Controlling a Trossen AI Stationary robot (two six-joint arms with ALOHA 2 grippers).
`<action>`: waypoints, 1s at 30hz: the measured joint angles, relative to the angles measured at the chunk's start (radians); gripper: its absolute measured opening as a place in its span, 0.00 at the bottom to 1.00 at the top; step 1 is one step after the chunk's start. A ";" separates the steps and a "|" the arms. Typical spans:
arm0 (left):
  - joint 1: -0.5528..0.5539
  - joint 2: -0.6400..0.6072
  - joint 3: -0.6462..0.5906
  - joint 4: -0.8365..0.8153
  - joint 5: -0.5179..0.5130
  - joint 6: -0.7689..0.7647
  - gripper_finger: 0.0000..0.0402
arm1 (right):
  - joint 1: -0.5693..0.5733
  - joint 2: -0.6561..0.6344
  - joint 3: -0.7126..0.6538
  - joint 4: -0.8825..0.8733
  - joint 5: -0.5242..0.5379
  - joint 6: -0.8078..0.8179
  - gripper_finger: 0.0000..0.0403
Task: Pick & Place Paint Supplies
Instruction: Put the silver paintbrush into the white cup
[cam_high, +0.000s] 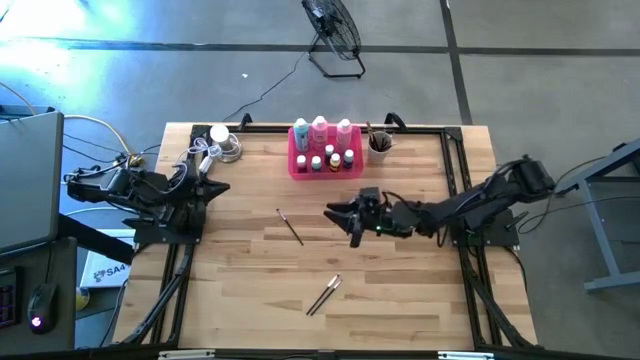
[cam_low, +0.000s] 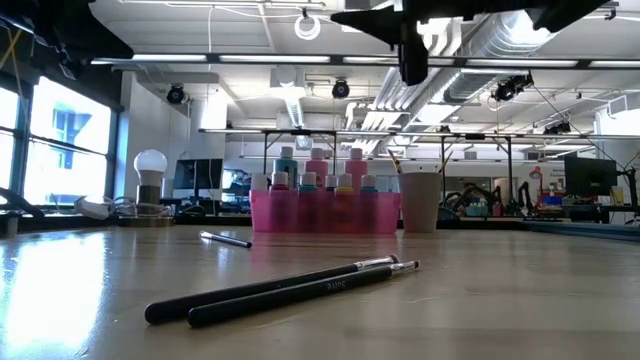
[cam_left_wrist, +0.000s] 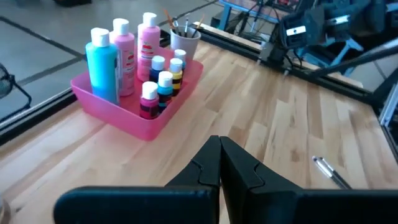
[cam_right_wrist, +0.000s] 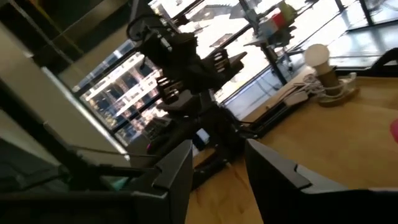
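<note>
My right gripper (cam_high: 340, 222) hangs above the middle of the wooden table (cam_high: 400, 300), fingers parted with a clear gap between them and nothing held. My left gripper (cam_high: 215, 187) waits near the table's left edge, its two fingers pressed flat together and empty. The pink tray (cam_high: 298, 168) sits at the far edge of the table, and in it stand the three tall white-capped bottles (cam_high: 321, 130) (one teal, two pink) in the back row with the tiny bottles (cam_high: 332, 160) lined up in front of them. Just beside the tray on its right is the beige cup (cam_high: 379, 150), with brush handles poking out of it. One thin paintbrush (cam_high: 290, 227) lies alone on the bare wood to the left of my right gripper, well apart from the tray. Two more paintbrushes (cam_high: 323, 295) lie side by side, touching, nearer the front edge. At the far left corner stands a small white lamp bulb (cam_high: 219, 134) among cables.
</note>
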 joint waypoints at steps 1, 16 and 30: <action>0.000 0.000 0.000 0.000 0.001 -0.007 0.00 | -0.004 0.006 0.003 0.012 -0.030 -0.001 0.35; 0.000 0.086 0.000 0.095 0.184 -0.045 0.00 | -0.091 0.026 0.004 -0.046 -0.099 -0.117 0.35; 0.000 0.670 0.000 0.138 0.365 -0.149 0.00 | -0.144 0.025 0.004 -0.057 -0.102 -0.113 0.35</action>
